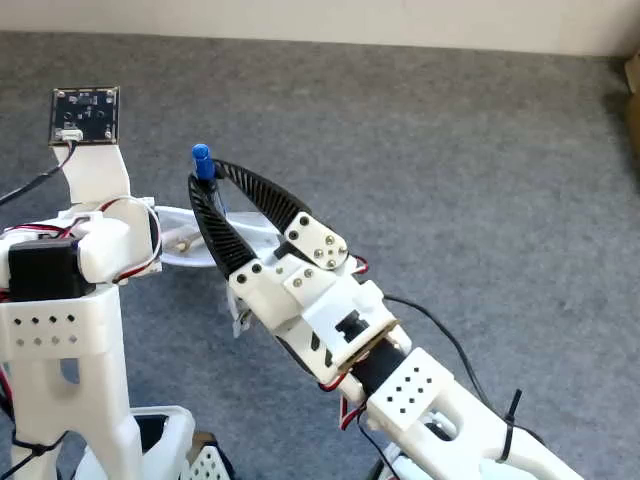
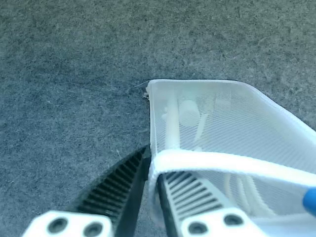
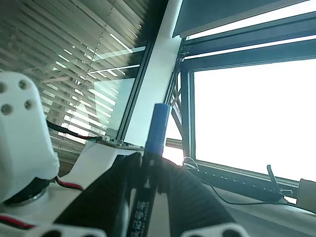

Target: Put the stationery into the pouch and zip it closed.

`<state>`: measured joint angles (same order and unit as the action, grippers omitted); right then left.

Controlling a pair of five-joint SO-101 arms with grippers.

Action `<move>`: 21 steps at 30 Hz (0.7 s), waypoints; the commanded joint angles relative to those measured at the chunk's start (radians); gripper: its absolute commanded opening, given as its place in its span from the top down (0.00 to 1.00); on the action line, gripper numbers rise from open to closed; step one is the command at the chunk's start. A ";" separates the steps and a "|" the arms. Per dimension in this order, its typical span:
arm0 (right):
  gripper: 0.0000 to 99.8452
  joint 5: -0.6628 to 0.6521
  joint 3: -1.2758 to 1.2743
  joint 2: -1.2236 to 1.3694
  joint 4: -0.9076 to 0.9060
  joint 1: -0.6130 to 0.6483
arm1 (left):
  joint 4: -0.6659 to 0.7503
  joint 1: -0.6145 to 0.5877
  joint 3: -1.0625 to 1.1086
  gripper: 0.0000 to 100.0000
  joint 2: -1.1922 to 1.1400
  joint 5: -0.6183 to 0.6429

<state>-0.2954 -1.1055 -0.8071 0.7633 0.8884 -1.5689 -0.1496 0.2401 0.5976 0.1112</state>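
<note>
Right gripper (image 1: 204, 178) is clamped tight on the blue-capped pen (image 1: 202, 158), cap up, over the white mesh pouch (image 1: 190, 248), which is held up above the grey table (image 1: 450, 150) between the arms. The left wrist view adds what the high view hides: left gripper (image 2: 152, 163) pinching the pouch's rim, jaws almost together, with pale shapes inside, possibly stationery. The right wrist view sets the pen against a window (image 3: 256, 113)
</note>
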 commanded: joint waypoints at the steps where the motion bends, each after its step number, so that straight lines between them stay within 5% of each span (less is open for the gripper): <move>1: 1.00 0.003 -0.042 -0.044 0.002 0.012 | 0.014 -0.015 0.019 0.99 -0.036 0.015; 21: 1.00 -0.003 -0.236 -0.163 -0.114 0.022 | 0.014 -0.015 0.021 0.99 -0.036 0.015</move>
<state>-0.2969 -1.2712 -0.9835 0.6820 0.9406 -1.5704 -0.1496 0.2493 0.5976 0.1112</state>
